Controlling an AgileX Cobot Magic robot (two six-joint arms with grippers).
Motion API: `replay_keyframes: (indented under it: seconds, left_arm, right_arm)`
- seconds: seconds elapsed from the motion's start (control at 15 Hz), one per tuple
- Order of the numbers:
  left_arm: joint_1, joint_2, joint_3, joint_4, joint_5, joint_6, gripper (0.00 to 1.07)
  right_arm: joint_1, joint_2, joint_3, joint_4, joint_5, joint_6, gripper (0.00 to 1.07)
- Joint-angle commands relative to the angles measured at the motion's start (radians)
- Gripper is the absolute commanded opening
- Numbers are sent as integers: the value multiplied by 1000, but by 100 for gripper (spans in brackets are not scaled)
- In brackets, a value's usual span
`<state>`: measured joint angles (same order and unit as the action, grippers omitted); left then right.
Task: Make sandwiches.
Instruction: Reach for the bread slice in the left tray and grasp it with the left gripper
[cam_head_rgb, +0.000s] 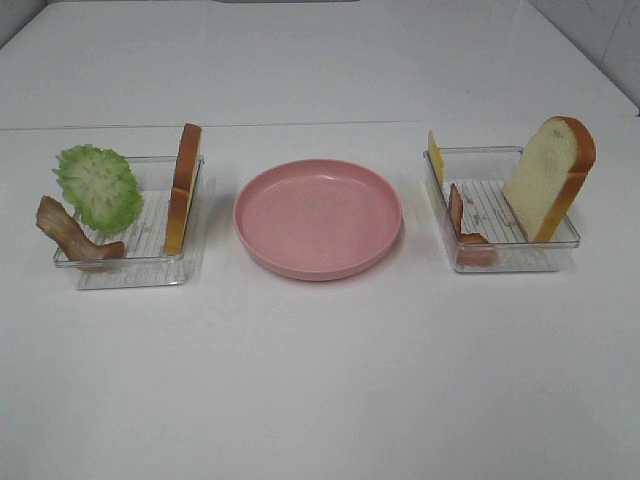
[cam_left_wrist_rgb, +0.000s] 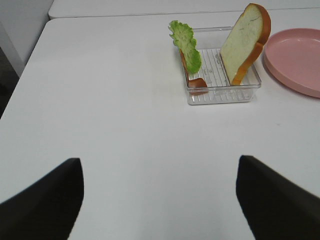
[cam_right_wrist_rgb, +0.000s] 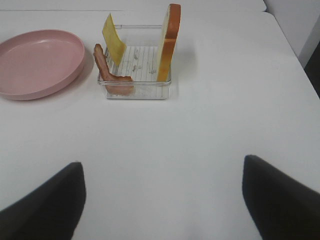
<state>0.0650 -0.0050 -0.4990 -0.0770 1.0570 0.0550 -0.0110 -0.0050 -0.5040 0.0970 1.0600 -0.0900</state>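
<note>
Two trays, counting outward from the pink plate (cam_head_rgb: 318, 218): finding the left tray (cam_head_rgb: 128, 274) just beside its left rim and the right tray (cam_head_rgb: 512, 262) just beside its right rim, neither touching it. Noting the plate as round, smooth and shallow, with a raised lip. Seeing both trays as clear hard plastic, square, low-walled, ribbed across the floor.

Left of the plate:
- Spotting the left bread slice (cam_head_rgb: 183, 188) standing on edge against the wall nearest the plate, with an orange-brown crust.
- Spotting a frilled green lettuce leaf (cam_head_rgb: 98, 186) upright at the wall farthest from it.
- Spotting the wavy brown-red left bacon strip (cam_head_rgb: 70, 234) overhanging that same outer wall.

Right of the plate:
- Finding a thin yellow cheese square (cam_head_rgb: 436, 156) leaning on the wall nearest the plate.
- Finding the right bacon strip (cam_head_rgb: 462, 228) just beside the cheese.
- Finding the right bread slice (cam_head_rgb: 548, 178) tilted against the farthest wall, rising well above the rim.

Reading wide open room on the matte white table (cam_head_rgb: 320, 390) in front of the plate.

Finding the left gripper (cam_left_wrist_rgb: 158, 172) and the right gripper (cam_right_wrist_rgb: 162, 170) well back from the plate over bare table, each with dark fingers (cam_left_wrist_rgb: 45, 205) spread wide, gripping nothing.
</note>
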Motion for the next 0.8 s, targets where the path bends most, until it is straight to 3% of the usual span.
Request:
replay_keyframes:
  seconds: [0.07, 0.8]
  left_arm:
    - [1, -22, 1, -11, -12, -1, 79]
    - [1, -22, 1, -11, -12, -1, 79]
  right_arm:
    - [-7, -18, 0, -3, 1, -14, 80]
    - [-7, -18, 0, -3, 1, -14, 80]
